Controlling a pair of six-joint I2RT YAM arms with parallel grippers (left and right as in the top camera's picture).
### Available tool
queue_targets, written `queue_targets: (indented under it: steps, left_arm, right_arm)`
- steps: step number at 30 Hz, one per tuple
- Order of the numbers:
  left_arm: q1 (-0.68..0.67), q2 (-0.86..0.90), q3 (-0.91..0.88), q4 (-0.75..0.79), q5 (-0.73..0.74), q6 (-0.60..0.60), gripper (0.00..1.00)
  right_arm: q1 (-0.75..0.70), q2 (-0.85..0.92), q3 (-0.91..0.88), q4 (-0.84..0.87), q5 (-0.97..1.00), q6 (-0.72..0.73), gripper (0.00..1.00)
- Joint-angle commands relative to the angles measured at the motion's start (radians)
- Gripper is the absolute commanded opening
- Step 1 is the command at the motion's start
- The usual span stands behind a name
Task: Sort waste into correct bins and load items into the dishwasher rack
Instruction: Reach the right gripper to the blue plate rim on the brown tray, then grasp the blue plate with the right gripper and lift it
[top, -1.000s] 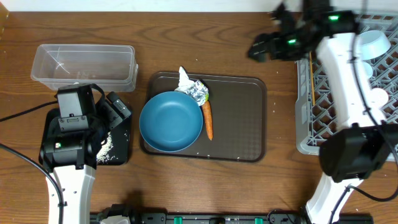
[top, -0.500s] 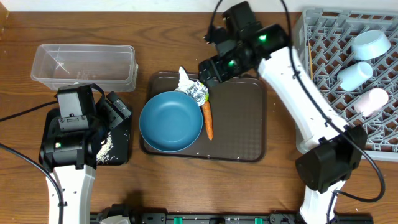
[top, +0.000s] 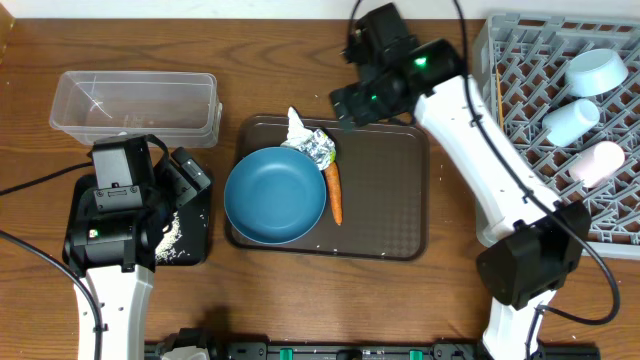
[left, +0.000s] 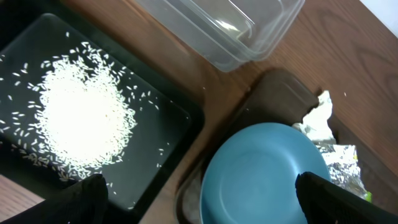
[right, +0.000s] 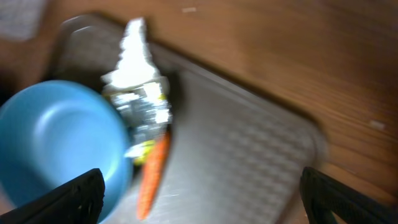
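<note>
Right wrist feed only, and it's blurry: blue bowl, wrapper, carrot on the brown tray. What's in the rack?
Observer: Overhead shows the small light-blue bowl, pale-blue cup and white cup lying in the grey rack.
Operator: Rice?
Observer: Left wrist shows a rice pile in the black tray.
Operator: And the tub?
Observer: Overhead: the clear tub sits on the far side of the black tray, nothing visible inside.

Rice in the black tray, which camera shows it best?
The left wrist view: the rice is a big, sharp white pile in the black tray. Overhead shows only a small white patch; the right wrist view misses it entirely.
</note>
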Motion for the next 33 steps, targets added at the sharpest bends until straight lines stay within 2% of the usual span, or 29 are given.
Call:
queue_targets:
  steps: [1, 10, 23, 25, 30, 33]
  left_arm:
    - [0.004, 0.002, 0.016, 0.0, -0.097, 0.011, 0.99]
    - [0.004, 0.002, 0.016, 0.002, -0.112, 0.005, 0.99]
    - [0.004, 0.002, 0.016, -0.011, -0.017, 0.002, 0.99]
    - [0.004, 0.002, 0.014, -0.021, -0.033, 0.003, 0.99]
    - [0.032, 0.002, 0.014, -0.045, -0.143, 0.001, 0.99]
    - [0.117, 0.002, 0.014, -0.092, -0.152, -0.072, 0.99]
  right_arm:
    - [-0.068, -0.005, -0.008, -0.013, 0.108, 0.036, 0.99]
    - [-0.184, -0.005, -0.008, -0.042, 0.12, 0.037, 0.99]
    - [-0.194, -0.005, -0.008, -0.044, 0.111, 0.039, 0.99]
    - [-0.193, -0.005, -0.008, -0.052, 0.011, 0.045, 0.99]
    - [-0.19, -0.005, -0.008, -0.085, -0.377, 0.044, 0.99]
    - [-0.157, -0.005, -0.008, -0.088, -0.454, 0.011, 0.99]
